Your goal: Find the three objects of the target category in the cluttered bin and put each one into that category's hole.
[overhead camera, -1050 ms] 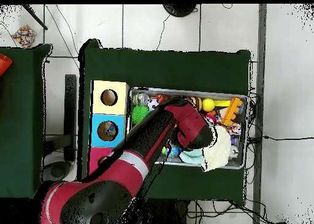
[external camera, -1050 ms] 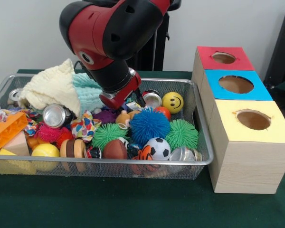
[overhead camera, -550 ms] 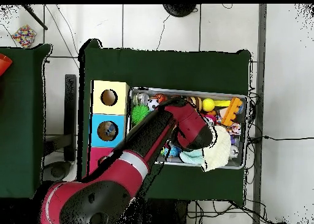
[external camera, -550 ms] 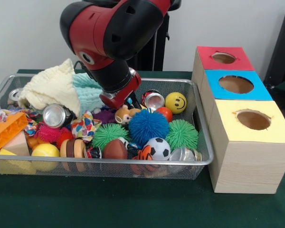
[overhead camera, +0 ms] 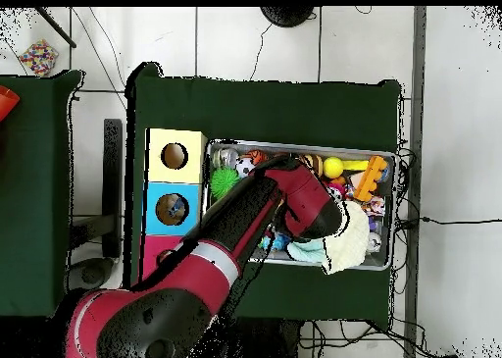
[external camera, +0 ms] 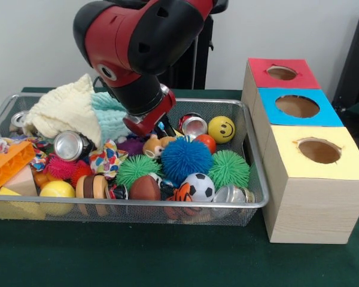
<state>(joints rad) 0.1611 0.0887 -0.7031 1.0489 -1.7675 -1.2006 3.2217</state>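
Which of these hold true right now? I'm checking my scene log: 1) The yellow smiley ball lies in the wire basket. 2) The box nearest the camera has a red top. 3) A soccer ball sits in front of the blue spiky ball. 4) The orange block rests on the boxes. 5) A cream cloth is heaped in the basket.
1) True: the yellow smiley ball lies in the wire basket.
2) False: the nearest box has a yellow top; the red-topped box is farthest.
3) True: the soccer ball sits just in front of the blue spiky ball.
4) False: the orange block is in the basket, at the end away from the boxes.
5) True: the cream cloth is heaped at the back.
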